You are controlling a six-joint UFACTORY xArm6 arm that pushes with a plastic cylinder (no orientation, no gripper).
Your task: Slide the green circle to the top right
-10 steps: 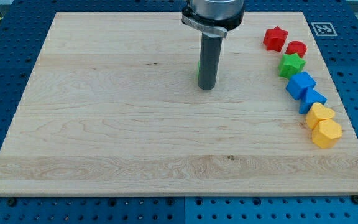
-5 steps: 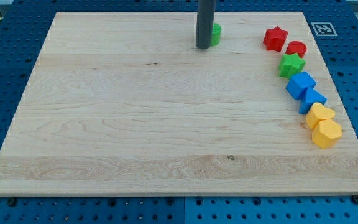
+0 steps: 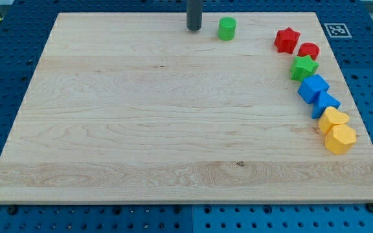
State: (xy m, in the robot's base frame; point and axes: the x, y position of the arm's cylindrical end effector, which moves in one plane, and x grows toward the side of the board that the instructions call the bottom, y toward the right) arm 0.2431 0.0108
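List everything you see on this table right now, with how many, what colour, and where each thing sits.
green circle: 1, green, near the view's top, right of centre, standing alone
red star: 1, red, top of the curved row at the view's right
red circle: 1, red, just below the red star
green star: 1, green, below the red circle
blue blocks: 2, blue, middle of the row
yellow blocks: 2, yellow, bottom of the row
wooden board: 1, light wood, on a blue pegboard
marker tag: 1, black and white, the board's top right corner
my tip: 1, dark, left of the green circle, apart from it
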